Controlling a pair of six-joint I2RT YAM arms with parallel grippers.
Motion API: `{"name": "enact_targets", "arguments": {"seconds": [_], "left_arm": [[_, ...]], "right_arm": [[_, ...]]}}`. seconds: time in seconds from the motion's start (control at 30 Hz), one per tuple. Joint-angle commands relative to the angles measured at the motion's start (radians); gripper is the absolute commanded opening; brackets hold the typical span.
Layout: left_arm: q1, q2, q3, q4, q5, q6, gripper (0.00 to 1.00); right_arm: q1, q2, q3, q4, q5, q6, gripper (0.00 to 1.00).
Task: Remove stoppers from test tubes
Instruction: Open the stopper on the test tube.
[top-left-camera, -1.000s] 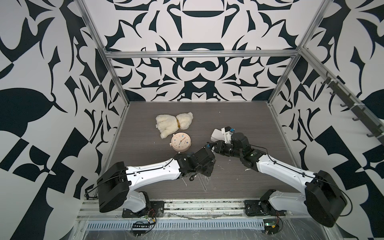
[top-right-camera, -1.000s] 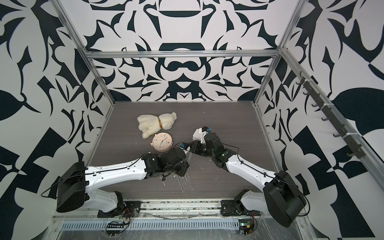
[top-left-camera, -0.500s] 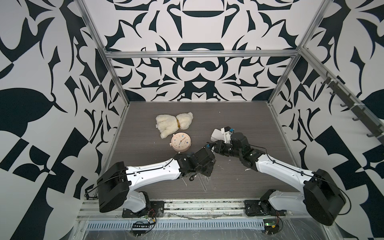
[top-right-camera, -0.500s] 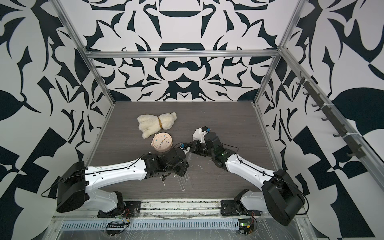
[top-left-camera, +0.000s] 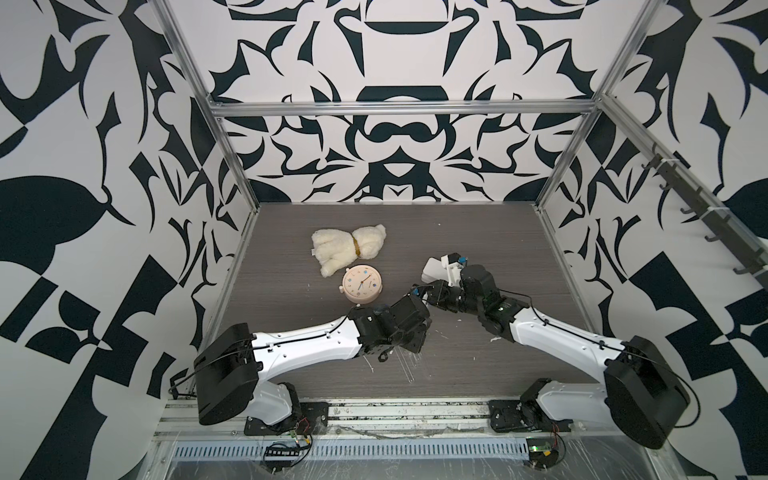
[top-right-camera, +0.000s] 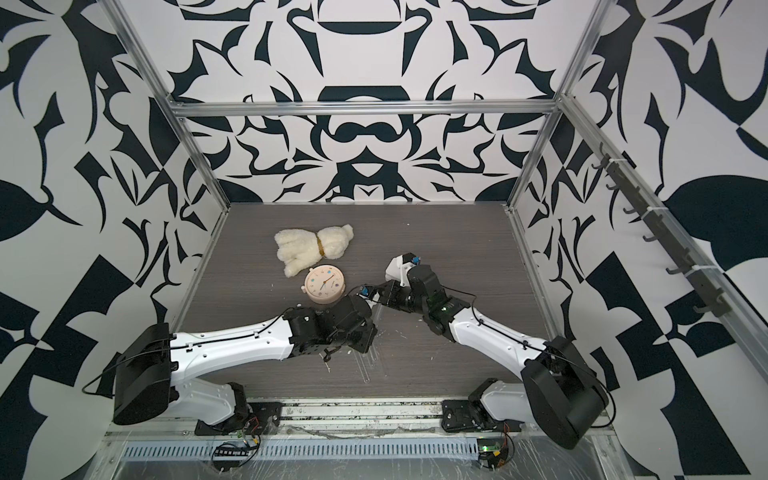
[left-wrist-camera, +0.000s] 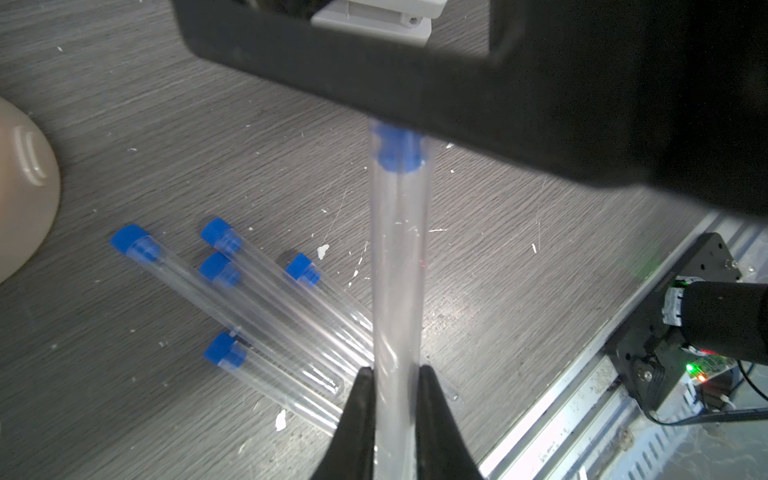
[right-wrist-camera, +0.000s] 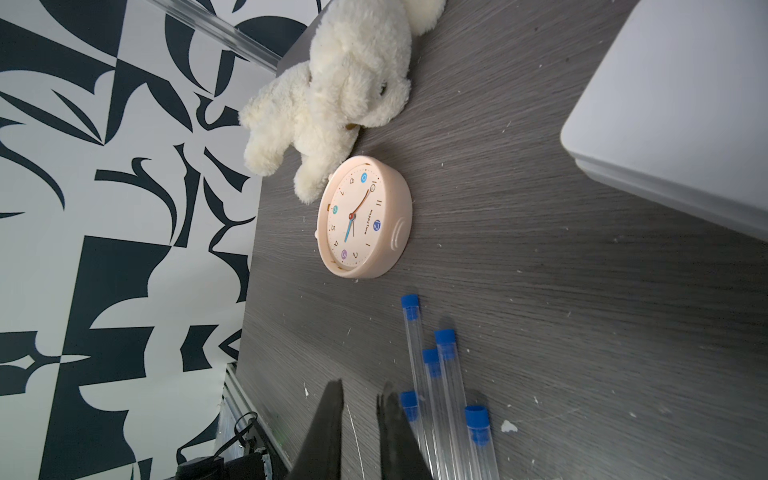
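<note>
Now | left gripper (left-wrist-camera: 395, 374) clamped on test tube (left-wrist-camera: 397, 270) | right gripper (right-wrist-camera: 359, 384) narrowly apart, hiding stopper (left-wrist-camera: 397, 156) top | clock (right-wrist-camera: 363, 216) nearby

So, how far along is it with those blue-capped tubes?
Nothing looks done yet. Five capped tubes lie on the table. The left end effector grips a sixth tube, its blue stopper still in, the right end effector close by. All six remain.

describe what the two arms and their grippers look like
The two match. The left arm and right arm each have a long white link with a thin black cable along it, a black wrist section and a bulky rounded black housing near the base. The left gripper and right gripper have slim black fingers tapering to narrow tips. A white block sits by the right wrist.
</note>
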Motion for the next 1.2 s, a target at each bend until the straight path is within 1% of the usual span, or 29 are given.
{"name": "enact_targets", "arguments": {"seconds": [0.0,0.4,0.5,0.67,1.0,1.17], "left_arm": [[-0.002,0.012,-0.008,-0.006,-0.001,0.012,0.12],[-0.002,0.010,-0.009,-0.006,-0.005,0.011,0.12],[-0.002,0.011,-0.007,-0.006,-0.005,0.013,0.11],[-0.002,0.010,-0.007,-0.010,-0.005,0.013,0.12],[-0.002,-0.001,-0.007,-0.017,-0.004,0.009,0.11],[-0.002,-0.002,-0.008,-0.016,-0.003,0.006,0.11]], "right_arm": [[0.009,0.002,0.014,0.043,-0.014,0.004,0.17],[0.009,0.005,0.016,0.048,-0.017,0.009,0.17],[0.011,0.006,0.015,0.050,-0.018,0.008,0.13],[0.011,0.004,0.015,0.038,-0.001,-0.008,0.10],[0.013,-0.008,0.037,-0.034,0.068,-0.081,0.01],[0.015,-0.018,0.050,-0.080,0.117,-0.122,0.00]]}}
